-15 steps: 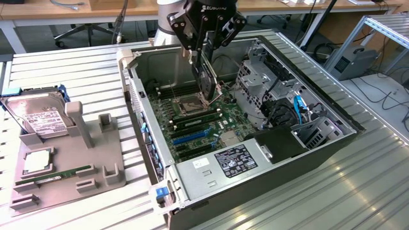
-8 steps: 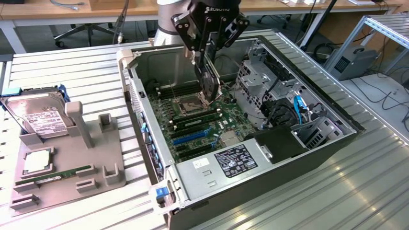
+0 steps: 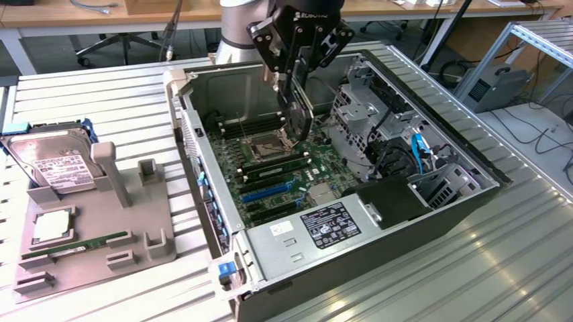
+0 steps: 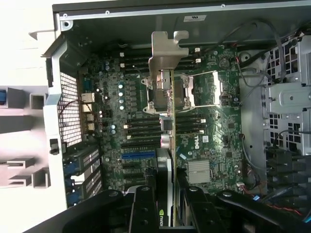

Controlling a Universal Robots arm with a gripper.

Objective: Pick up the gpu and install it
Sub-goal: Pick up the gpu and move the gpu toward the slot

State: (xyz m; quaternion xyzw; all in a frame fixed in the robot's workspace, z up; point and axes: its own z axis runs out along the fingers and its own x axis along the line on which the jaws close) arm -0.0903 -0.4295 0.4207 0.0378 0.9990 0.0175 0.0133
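Hand (image 3: 291,77) (image 4: 170,211): black, clamped on one end of the gpu, a finger on each face.
Gpu (image 3: 298,117) (image 4: 170,111): hangs on edge above the open computer case (image 3: 358,261), with its silver bracket at the end away from the hand.
Lower edge: over the processor socket (image 3: 268,144), above the motherboard (image 3: 282,171).
Blue slot (image 3: 267,192) (image 4: 138,155): uncovered, nearer the case rear than the card.
Room on the exterior view's right: the drive cage (image 3: 358,114) stands just beside the card, apart from it.
Room on the exterior view's left: the bare case wall is well apart.
Desk (image 3: 465,268): a grey fixture (image 3: 98,221) carries a hard drive (image 3: 54,164) and a memory stick (image 3: 76,249), away from the case.
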